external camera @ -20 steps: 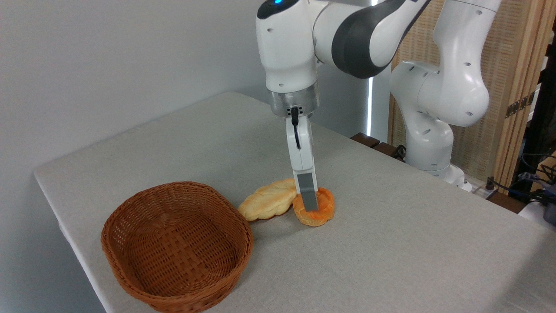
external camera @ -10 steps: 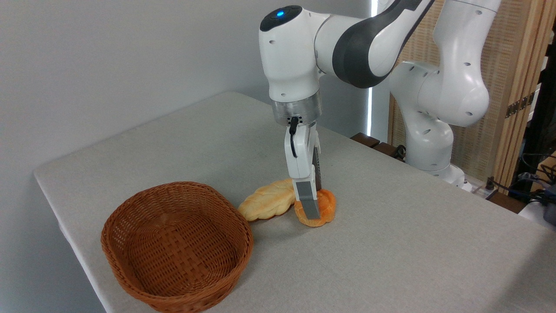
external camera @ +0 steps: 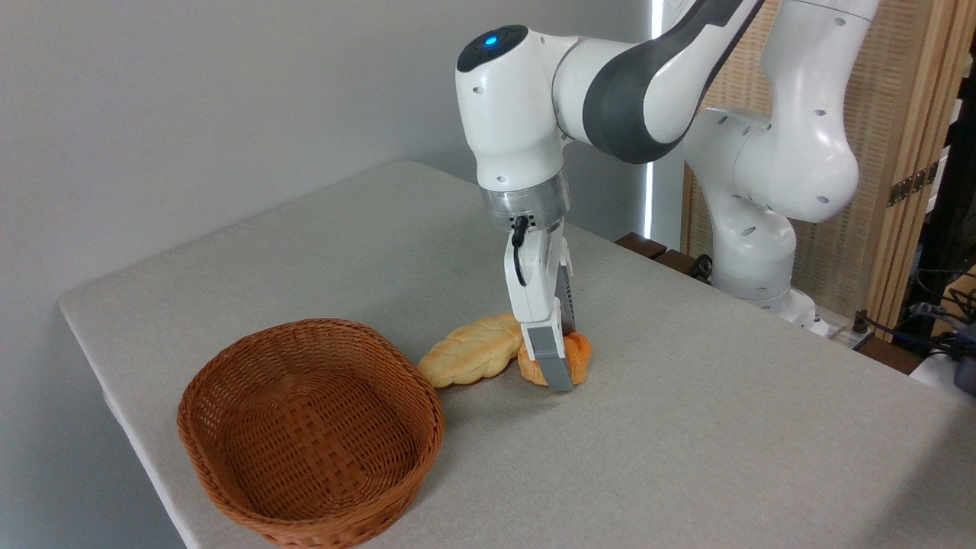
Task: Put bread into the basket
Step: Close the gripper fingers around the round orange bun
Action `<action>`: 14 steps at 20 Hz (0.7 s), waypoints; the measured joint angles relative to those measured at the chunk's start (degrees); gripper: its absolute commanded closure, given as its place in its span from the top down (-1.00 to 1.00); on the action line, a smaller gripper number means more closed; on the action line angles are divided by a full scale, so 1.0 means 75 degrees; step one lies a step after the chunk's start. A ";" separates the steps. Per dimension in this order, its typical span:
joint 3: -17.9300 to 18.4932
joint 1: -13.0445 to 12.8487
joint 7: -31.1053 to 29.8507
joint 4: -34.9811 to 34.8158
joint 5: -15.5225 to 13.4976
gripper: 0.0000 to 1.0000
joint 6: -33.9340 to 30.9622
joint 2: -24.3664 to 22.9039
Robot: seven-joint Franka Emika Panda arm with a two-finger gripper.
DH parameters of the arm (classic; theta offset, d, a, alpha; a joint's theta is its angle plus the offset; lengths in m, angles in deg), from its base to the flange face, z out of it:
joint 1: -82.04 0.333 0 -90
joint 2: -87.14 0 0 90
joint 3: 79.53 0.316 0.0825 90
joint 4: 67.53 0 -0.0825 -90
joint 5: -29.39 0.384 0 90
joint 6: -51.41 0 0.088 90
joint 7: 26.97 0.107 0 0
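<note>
Bread: 1 small round deep-orange bun, lying on the table right of centre, largely hidden behind a grey finger pad; only its right part and a sliver at left showed. It touched a paler loaf on its left. Basket: 1 oval reddish-brown wicker basket, low-sided, upright, at the front-left table corner, apart from the bun.

A robotics lab or test room; a white, dark-jointed robot arm stands bolted at the edge of a grey cloth-covered table against a bare pale-grey wall; loose black cables trail past a slatted bamboo screen in a wooden frame.
</note>
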 measured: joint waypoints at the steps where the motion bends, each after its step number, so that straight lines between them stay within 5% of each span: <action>1: 0.0000 -0.0002 0.0000 -0.0001 0.0000 0.81 0.0000 0.0005; 6: -0.0001 -0.0019 0.0000 -0.0012 0.0000 0.47 0.0000 0.0024; 14: -0.0002 -0.0026 0.0000 -0.0028 0.0000 0.41 0.0000 0.0033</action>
